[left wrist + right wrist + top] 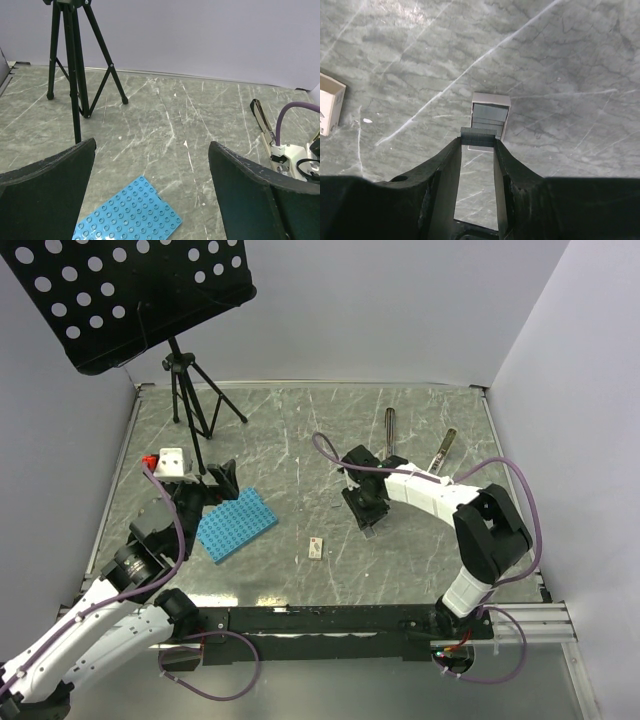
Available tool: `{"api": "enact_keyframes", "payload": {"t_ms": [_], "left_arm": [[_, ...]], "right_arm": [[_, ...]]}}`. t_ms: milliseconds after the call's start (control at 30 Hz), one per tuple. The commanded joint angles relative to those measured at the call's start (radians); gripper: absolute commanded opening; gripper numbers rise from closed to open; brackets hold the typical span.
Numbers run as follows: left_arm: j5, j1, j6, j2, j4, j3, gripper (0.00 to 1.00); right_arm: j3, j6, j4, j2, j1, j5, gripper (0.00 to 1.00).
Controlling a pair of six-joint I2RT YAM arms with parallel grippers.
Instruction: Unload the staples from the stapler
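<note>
- The right hand point(478, 139) is seen narrowly parted, closed at its tips on the staples point(490, 115), low over the middle of the counter point(300, 440);
- The stapler point(390, 426) is laid at 1 o'clock of that hand, apart from it;
- The left hand point(152, 147) is held wide open and empty at 9 o'clock, beside a blue studded plate point(235, 523).

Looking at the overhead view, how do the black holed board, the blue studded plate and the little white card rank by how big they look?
1. black holed board, though it stands raised, so nearness to the camera may flatter it
2. blue studded plate
3. white card, plainly smallest
</note>
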Motion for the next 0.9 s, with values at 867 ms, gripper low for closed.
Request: {"api": "enact_keyframes", "payload": {"t_ms": [867], "left_arm": [[-0.010, 0.004, 0.013, -0.018, 0.032, 0.003, 0.99]], "right_arm": [[-0.001, -0.012, -0.005, 0.045, -0.014, 0.011, 0.39]]}}
